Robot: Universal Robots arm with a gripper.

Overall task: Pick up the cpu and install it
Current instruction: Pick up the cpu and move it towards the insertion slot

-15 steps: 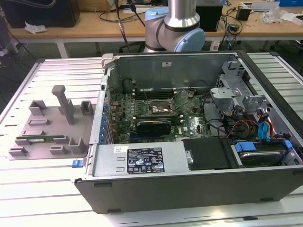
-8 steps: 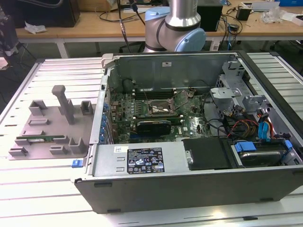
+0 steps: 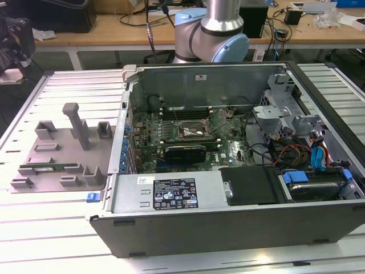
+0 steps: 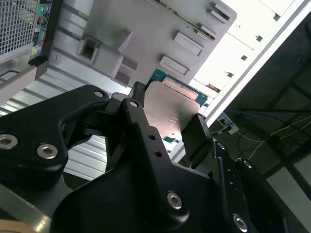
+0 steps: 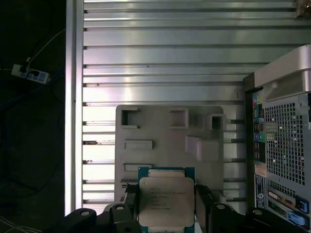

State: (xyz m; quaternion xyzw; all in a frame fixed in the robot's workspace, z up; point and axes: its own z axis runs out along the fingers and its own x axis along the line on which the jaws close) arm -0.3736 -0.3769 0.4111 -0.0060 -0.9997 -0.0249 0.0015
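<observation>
Your black claw [image 4: 169,110] is clamped tight on the flat silver-grey square cpu [image 5: 164,199], one finger per side. Those fingers hide the chip's side edges.

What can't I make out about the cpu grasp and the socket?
1. The cpu, held in the gripper: in the first wrist view one edge runs off the picture and the fingers hide its gripped sides.
2. The motherboard socket: in the exterior view, too small to tell whether its latch is open.
3. The arm: cut off by the exterior view's top edge.
</observation>
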